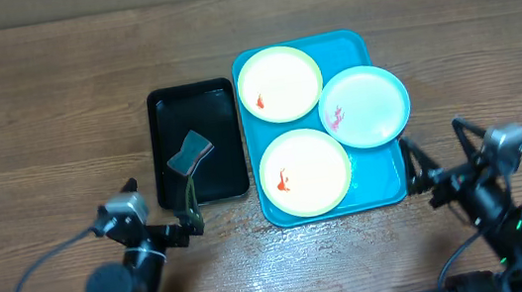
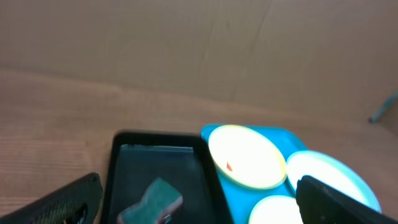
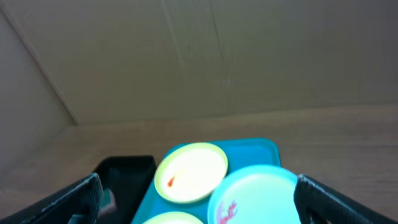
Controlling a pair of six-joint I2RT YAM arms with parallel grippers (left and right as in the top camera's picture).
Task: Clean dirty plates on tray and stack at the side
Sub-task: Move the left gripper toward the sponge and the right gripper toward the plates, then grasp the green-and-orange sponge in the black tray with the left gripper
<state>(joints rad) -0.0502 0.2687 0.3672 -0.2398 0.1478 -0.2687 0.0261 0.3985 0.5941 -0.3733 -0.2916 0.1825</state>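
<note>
Overhead: three smeared plates lie unstacked on the tray, so cleaning looks unstarted. A sponge waits in the black tray. Left end effector and right end effector hang apart, empty.

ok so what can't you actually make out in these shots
Near plate, left wrist view: cut off by the bottom edge.
Sponge, left wrist view: blurred, lower part cut off by the edge.
Black tray, right wrist view: mostly cut off at the bottom.
Smears, overhead: too small to identify.
</note>
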